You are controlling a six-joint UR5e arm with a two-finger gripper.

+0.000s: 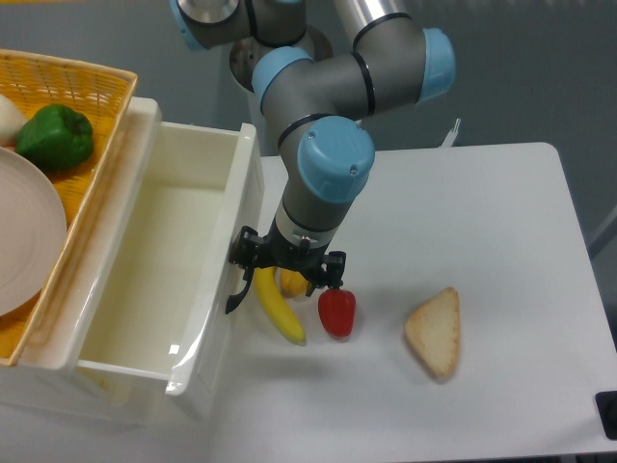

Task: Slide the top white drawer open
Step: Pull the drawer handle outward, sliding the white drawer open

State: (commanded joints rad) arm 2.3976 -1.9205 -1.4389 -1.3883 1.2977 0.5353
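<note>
We have one fixed camera, set high in front, looking steeply down at the worktop (501, 222) from moderately near.

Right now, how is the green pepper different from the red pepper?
The green pepper is green and looks bigger; the red pepper is red and looks smaller. The green pepper lies in the yellow basket beside a plate, while the red pepper sits on the white table next to the banana, just under the robot's hand. Both are glossy peppers.
</note>
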